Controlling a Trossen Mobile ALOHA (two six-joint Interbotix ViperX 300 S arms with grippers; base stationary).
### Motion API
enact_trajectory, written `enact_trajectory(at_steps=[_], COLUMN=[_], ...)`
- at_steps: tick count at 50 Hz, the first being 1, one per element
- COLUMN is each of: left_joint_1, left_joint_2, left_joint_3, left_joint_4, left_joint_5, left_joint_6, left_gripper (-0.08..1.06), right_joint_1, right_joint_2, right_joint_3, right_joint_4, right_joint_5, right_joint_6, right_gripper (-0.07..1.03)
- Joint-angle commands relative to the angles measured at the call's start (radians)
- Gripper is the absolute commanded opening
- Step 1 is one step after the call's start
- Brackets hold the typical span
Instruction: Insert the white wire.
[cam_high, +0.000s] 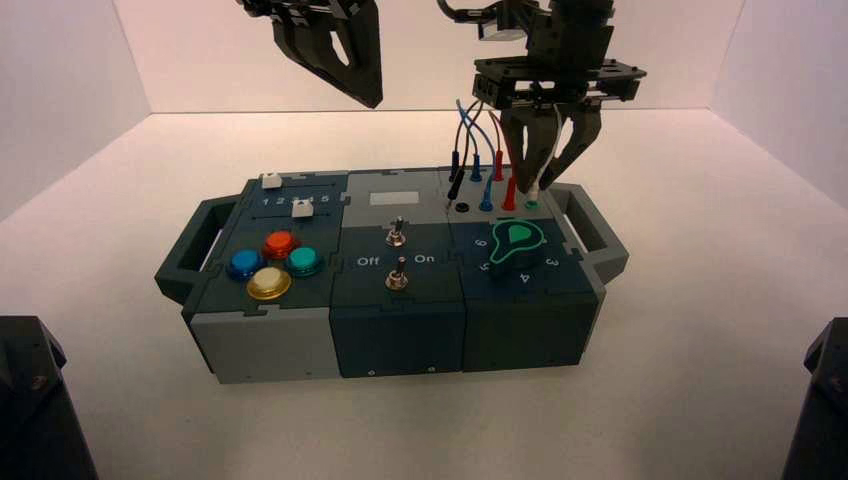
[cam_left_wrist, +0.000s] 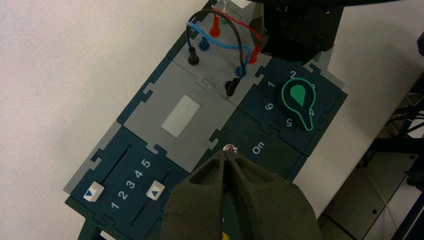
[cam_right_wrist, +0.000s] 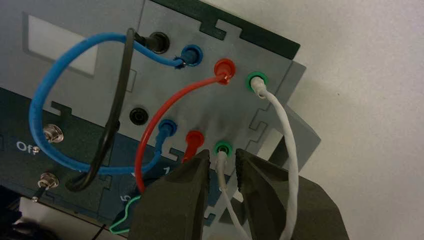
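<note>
The white wire (cam_right_wrist: 287, 145) arches between two green sockets at the right end of the box's jack panel. Its far plug sits in the far green socket (cam_right_wrist: 256, 80). Its near plug (cam_right_wrist: 221, 162) stands in the near green socket (cam_right_wrist: 223, 148). My right gripper (cam_right_wrist: 222, 156) is open and straddles that near plug, with a gap on each side. From above, the right gripper (cam_high: 543, 185) points down at the box's (cam_high: 400, 330) back right corner. My left gripper (cam_high: 370, 98) hangs shut, high above the box's back.
A red wire (cam_right_wrist: 150, 125), a blue wire (cam_right_wrist: 40, 100) and a black wire (cam_right_wrist: 117, 100) arch just left of the white one. A green knob (cam_high: 515, 243) sits in front of the jacks. Two toggles (cam_high: 397, 255), coloured buttons (cam_high: 275, 262) and sliders (cam_high: 285, 195) lie further left.
</note>
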Motion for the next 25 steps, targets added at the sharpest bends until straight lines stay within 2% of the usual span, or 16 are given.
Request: enact_trajectory(at_steps=[1, 10, 17, 25], left_joint_1=[-0.002, -0.002, -0.002, -0.002], left_joint_2=[-0.015, -0.017, -0.017, -0.017], left_joint_3=[-0.031, -0.031, -0.031, -0.032], left_joint_4=[0.002, 0.002, 0.0, 0.002], left_joint_5=[-0.006, -0.006, -0.006, -0.006], left_joint_6=[0.006, 0.006, 0.008, 0.008], left_gripper=[-0.03, -0.03, -0.03, -0.03], right_joint_1=[0.009, 0.009, 0.011, 0.009], right_joint_2=[-0.037, -0.038, -0.04, -0.043], right_joint_3=[-0.021, -0.02, -0.014, -0.011], right_joint_4=[-0.015, -0.015, -0.015, -0.015], right_joint_5=[0.008, 0.008, 0.009, 0.008], right_joint_6=[0.018, 0.02, 0.021, 0.021], right_gripper=[0.29, 0.16, -0.03, -0.02])
